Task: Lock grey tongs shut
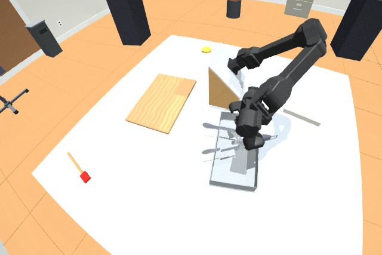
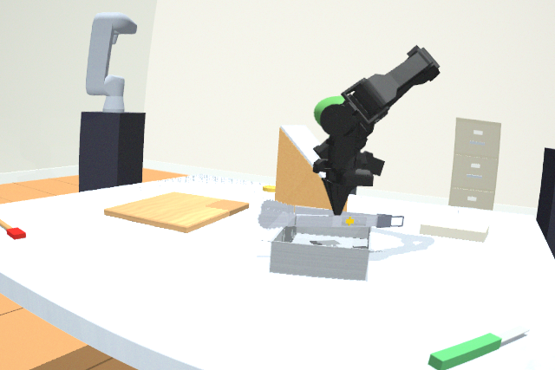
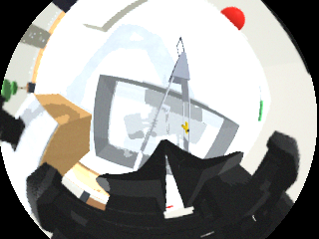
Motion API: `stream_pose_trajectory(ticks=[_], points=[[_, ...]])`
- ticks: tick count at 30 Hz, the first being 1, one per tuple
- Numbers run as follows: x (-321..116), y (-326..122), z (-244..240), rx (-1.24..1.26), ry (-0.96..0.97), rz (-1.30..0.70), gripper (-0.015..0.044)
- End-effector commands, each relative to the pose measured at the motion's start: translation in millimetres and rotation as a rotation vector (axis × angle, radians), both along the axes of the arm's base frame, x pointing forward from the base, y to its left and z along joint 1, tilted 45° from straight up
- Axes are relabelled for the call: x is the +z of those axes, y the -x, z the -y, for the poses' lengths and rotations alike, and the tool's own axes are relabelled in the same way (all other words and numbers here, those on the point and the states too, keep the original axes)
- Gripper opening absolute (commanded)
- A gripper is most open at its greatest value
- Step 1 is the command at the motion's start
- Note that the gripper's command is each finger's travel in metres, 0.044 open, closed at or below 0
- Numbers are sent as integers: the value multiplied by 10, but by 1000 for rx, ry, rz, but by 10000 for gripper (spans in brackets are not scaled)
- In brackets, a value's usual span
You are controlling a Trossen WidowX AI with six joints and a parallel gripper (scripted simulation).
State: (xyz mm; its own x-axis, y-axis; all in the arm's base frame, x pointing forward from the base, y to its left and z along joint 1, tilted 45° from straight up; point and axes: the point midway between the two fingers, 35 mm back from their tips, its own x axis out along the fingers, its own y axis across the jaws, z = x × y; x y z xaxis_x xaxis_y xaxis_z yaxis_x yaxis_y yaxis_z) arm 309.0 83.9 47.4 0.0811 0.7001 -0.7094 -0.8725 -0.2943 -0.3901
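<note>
The gripper [image 1: 253, 142] [image 2: 337, 212] [image 3: 163, 142] was closed on nothing, its tip down by the arms of the grey tongs [image 1: 228, 148] [image 2: 323, 218] [image 3: 185, 100]. Step in hand, as I judged it: getting a grip for the squeeze. Best to lift clear, open wide, straddle both arms near the hinge end, then close evenly; tipping the tips up had to come before the squeeze (otherwise no lock). A one-sided push could have skidded them off the rim.

The tongs lay across the roasting tin [image 1: 233, 186] [image 2: 319, 260] [image 3: 103, 117], not on the wooden board [image 1: 157, 104] [image 2: 174, 211]. Thin grey arms, spread in a V, broad rounded tips, small wire loop at the hinge end, yellow mark on one arm.
</note>
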Motion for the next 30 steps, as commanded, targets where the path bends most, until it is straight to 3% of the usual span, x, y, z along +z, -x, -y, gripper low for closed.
stream_pose_trajectory(ticks=[1,7,17,30], points=[[-3,0,-1,0,0,-2,-150],[-3,0,-1,0,0,-2,-150],[686,85,689,2,0,3,113],[581,34,618,-10,0,7,440]])
